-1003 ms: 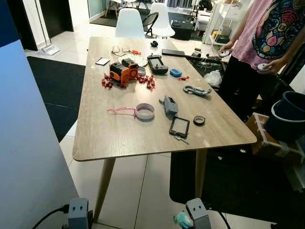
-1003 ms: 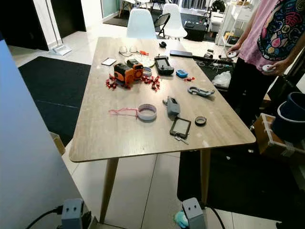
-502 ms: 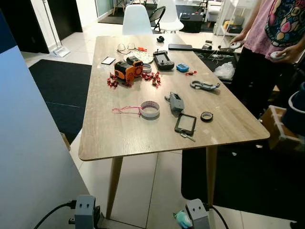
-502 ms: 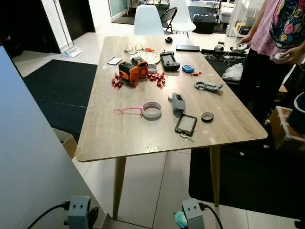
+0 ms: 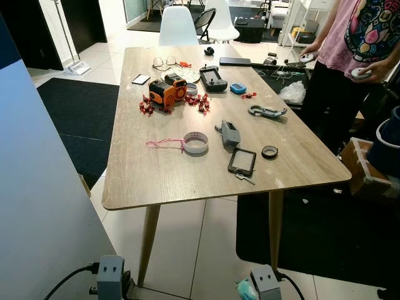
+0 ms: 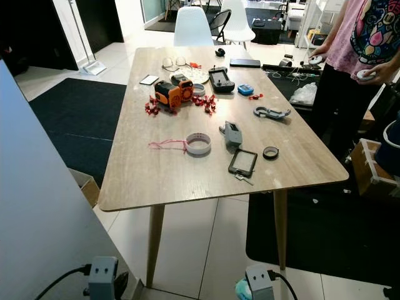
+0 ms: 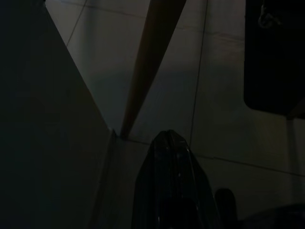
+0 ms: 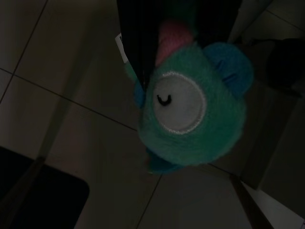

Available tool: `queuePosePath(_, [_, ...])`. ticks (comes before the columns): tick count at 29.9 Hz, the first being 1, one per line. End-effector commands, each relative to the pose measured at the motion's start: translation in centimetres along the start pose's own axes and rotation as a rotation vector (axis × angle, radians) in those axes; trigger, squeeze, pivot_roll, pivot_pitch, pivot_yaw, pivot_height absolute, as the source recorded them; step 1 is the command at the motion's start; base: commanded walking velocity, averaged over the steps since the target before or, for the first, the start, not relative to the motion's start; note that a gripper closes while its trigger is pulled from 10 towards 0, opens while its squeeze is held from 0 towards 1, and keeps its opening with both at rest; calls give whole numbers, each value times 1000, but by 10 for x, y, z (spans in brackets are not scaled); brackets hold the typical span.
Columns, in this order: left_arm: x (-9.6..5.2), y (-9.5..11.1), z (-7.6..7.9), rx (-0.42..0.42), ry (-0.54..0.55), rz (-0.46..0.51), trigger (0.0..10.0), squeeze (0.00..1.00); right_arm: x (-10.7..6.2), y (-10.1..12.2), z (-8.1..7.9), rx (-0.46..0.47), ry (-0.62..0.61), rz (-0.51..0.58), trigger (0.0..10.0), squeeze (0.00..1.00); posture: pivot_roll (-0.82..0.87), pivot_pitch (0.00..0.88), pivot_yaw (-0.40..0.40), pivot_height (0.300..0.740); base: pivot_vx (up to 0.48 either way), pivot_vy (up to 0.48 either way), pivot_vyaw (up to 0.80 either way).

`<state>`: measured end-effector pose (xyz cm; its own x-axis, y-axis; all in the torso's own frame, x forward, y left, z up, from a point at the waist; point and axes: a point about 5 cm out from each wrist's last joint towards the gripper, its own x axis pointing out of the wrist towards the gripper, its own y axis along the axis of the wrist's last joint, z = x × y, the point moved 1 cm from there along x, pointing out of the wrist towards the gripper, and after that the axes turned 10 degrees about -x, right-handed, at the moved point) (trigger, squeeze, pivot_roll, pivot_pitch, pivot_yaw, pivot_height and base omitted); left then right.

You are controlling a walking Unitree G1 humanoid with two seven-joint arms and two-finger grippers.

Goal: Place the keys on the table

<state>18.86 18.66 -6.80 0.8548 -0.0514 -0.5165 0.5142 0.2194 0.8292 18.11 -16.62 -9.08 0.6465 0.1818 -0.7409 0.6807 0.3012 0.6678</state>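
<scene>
Teal plush (image 8: 190,109), a round keyring charm with a white face patch, hangs clamped between your right gripper's (image 8: 181,28) black fingers, well above the floor tiles and short of the table (image 5: 156,175), because you carry it down at your side while approaching. No metal keys are visible; the charm dangles straight down, its long axis roughly vertical. Your left gripper (image 7: 167,143) hangs idle, fingers pressed together. A person (image 5: 369,37) stands at the table's right.

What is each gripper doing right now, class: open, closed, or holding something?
Left gripper: closed, holding nothing visible, hanging well above the floor.
Right gripper: closed on a teal plush keychain.
</scene>
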Motion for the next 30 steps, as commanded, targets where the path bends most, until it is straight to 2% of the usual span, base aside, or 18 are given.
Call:
queuePosePath(1, [-1,-6,1,-14,11,-29,10000,0,-1,-1,2,-1,-6,0,10000,0,71,59,-24,740,0,0,0])
queuePosePath(26, [1,-6,1,-30,27,-30,10000,0,2,6,0,-14,-2,12,10000,0,77,48,-25,740,0,-385,0])
queuePosePath(30, [1,-6,1,-33,29,-40,10000,0,2,6,0,-13,-2,11,10000,0,78,48,-24,740,0,0,0])
